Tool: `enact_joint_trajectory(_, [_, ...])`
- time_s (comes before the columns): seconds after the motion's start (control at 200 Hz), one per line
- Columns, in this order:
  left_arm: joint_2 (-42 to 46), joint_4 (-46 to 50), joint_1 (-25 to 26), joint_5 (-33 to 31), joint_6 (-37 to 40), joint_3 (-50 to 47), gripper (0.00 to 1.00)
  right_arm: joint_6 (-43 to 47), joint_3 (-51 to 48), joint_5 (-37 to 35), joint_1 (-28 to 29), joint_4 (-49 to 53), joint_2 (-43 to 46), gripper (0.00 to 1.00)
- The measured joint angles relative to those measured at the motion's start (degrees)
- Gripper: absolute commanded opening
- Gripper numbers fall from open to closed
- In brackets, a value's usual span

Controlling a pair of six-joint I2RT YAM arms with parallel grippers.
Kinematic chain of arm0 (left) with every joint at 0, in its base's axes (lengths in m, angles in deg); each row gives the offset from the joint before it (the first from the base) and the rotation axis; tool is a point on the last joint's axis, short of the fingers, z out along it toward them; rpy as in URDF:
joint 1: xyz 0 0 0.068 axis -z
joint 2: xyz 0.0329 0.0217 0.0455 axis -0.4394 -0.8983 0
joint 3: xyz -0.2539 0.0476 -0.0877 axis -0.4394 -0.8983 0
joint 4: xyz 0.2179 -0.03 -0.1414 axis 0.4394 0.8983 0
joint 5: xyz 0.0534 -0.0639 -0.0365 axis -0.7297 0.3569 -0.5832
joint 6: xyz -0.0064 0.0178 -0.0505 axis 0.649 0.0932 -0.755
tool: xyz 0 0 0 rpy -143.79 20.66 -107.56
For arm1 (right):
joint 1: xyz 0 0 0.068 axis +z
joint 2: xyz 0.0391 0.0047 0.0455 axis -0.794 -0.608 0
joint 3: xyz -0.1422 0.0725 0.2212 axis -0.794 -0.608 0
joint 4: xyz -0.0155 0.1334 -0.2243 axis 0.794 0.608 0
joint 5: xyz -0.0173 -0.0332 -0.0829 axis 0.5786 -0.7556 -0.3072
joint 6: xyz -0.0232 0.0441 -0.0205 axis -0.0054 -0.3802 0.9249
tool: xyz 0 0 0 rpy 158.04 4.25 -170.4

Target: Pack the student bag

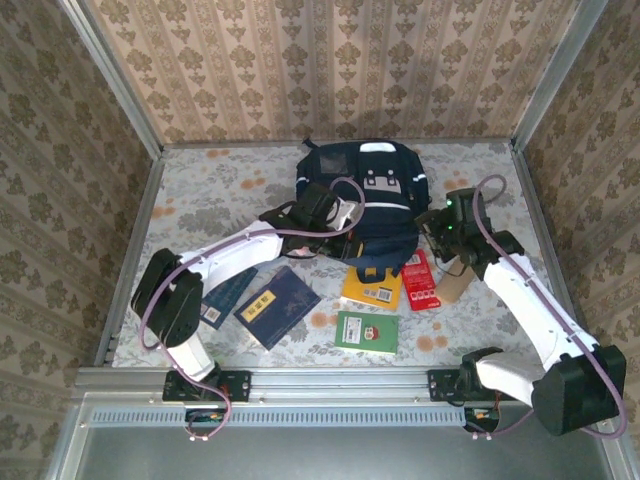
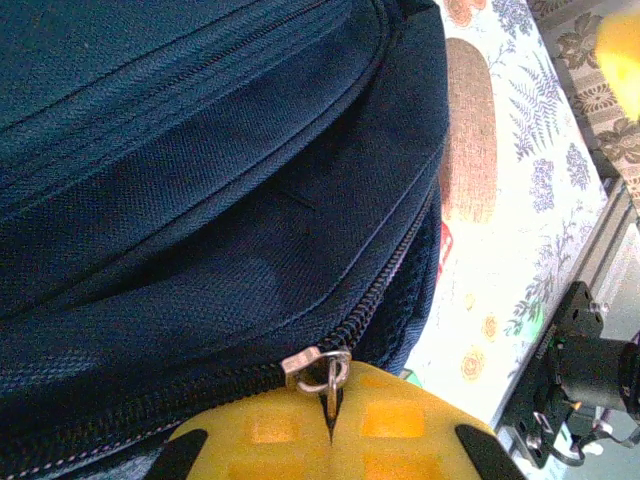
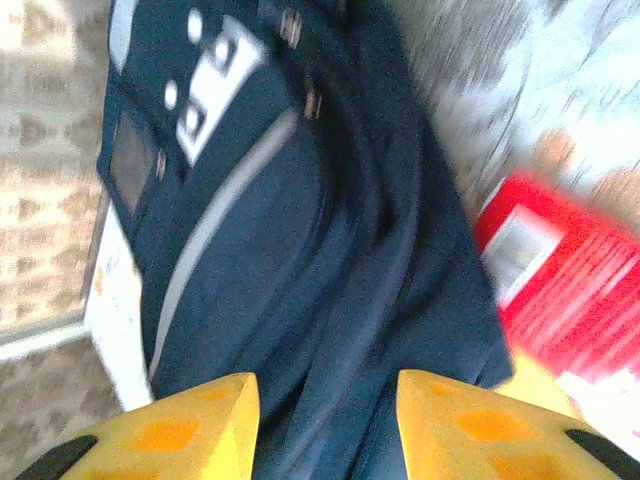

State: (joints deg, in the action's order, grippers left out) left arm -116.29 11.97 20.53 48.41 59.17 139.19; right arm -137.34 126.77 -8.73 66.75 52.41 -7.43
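The student bag [image 1: 372, 190], a dark navy backpack with a thin white stripe and white buckle patches, lies at the back middle of the table. My left gripper [image 1: 348, 235] is at its near edge. In the left wrist view its yellow fingers [image 2: 400, 425] are shut on the metal zipper pull [image 2: 329, 392], which hangs from the slider [image 2: 308, 362] on the bag's zipper. My right gripper [image 1: 437, 232] hovers at the bag's right side. It is open [image 3: 325, 420], with navy fabric [image 3: 330, 260] showing between and beyond the fingers, and that view is blurred.
In front of the bag lie a yellow book [image 1: 372, 285], a red box [image 1: 418, 280], a green booklet [image 1: 366, 331], a navy notebook [image 1: 277, 306], a smaller blue book [image 1: 225, 297] and a brown card piece [image 1: 455, 285]. Patterned walls enclose the table on three sides.
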Motion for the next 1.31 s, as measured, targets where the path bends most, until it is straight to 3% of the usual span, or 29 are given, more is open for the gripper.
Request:
enact_joint_trajectory(0.125, [-0.94, -1.16, 1.03, -0.35, 0.04, 0.17, 0.00, -6.12, -1.60, 2.71, 5.66, -2.21, -0.31, 0.41])
enact_joint_trajectory(0.315, [-0.96, -2.21, 2.32, -1.79, 0.22, 0.11, 0.00, -14.67, -3.39, 3.54, 9.31, -7.67, -2.05, 0.58])
enact_joint_trajectory(0.665, [-0.87, -2.73, 4.13, -5.25, 2.08, -0.28, 0.00, -22.14, -6.05, 2.67, 10.99, -15.43, -5.70, 0.54])
enact_joint_trajectory(0.885, [-0.87, -3.08, 4.87, -6.86, 3.26, -0.33, 0.00, -22.75, -5.86, 1.11, 10.97, -16.04, -9.03, 0.39])
enact_joint_trajectory(1.09, [-0.87, -3.50, 5.16, -8.04, 4.04, -0.37, 0.00, -23.10, -5.09, -0.07, 11.10, -14.91, -10.38, 0.01])
enact_joint_trajectory(1.305, [-0.87, -3.52, 5.29, -8.81, 4.79, -0.37, 0.00, -22.51, -4.92, -0.46, 11.13, -14.80, -10.38, 0.00])
